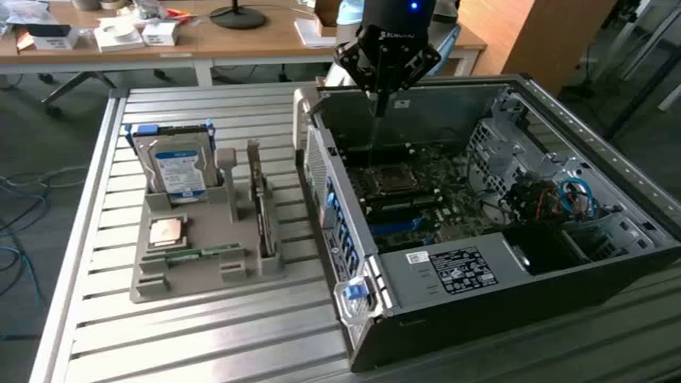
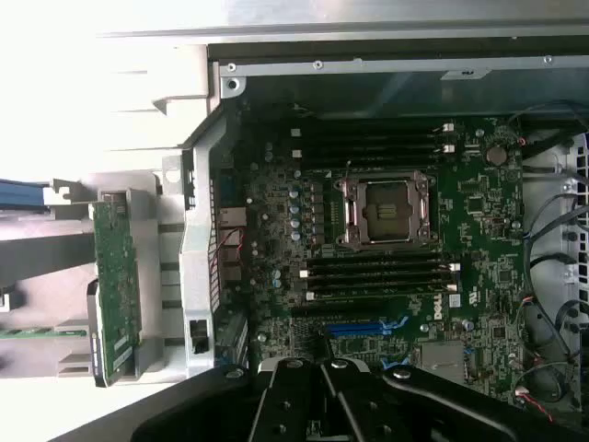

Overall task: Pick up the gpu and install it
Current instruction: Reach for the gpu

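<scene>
The pincer (image 1: 375,112) hangs over the open computer case (image 1: 532,275), above the part of it nearest the table's far edge. Its two thin fingers are pressed together with nothing between them. In the wrist view the closed tips (image 2: 322,366) sit over the motherboard (image 2: 479,212), a little way from the empty processor socket (image 2: 385,210). The gpu (image 1: 261,214) has not been picked up. It stands on edge in a slot of the grey holder (image 1: 202,275) on the slatted table (image 1: 191,339), just outside the case, on the holder's side closest to the case. From the pincer it lies toward the exterior view's left and a little nearer the table's front edge, and it is lower than the fingertips, with the case's upright slotted wall (image 1: 319,171) between the two. The card's long axis runs roughly from the table's far edge toward its near edge, about parallel to that wall. In the wrist view the gpu (image 2: 115,281) appears as a narrow green strip seen from above, so its thin top edge faces the pincer. A hard drive (image 1: 178,167) stands in the holder farther toward the exterior view's left, and a memory stick (image 1: 194,254) stands on its long edge toward the holder's front.
</scene>
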Robot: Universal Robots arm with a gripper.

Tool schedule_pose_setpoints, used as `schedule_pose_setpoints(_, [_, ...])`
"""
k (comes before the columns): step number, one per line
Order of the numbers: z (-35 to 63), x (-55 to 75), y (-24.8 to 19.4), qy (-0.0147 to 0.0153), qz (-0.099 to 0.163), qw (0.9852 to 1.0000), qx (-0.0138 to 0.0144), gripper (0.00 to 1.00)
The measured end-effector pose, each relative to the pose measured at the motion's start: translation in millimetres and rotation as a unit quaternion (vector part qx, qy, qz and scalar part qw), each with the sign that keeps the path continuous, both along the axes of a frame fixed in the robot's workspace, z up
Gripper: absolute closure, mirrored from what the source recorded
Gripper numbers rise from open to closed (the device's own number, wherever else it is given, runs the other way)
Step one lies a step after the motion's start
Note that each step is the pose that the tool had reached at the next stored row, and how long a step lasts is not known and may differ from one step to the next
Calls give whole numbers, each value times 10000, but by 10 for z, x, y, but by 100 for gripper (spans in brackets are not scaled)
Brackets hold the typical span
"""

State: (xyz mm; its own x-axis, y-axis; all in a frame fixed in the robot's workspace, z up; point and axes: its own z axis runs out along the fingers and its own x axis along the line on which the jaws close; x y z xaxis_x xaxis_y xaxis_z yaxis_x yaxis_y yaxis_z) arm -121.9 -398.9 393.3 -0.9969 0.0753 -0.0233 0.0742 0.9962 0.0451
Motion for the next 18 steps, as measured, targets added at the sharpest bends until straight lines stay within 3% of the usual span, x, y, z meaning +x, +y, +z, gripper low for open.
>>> schedule_pose_setpoints(18, [-4,-63,1,0,0,10000,0,89])
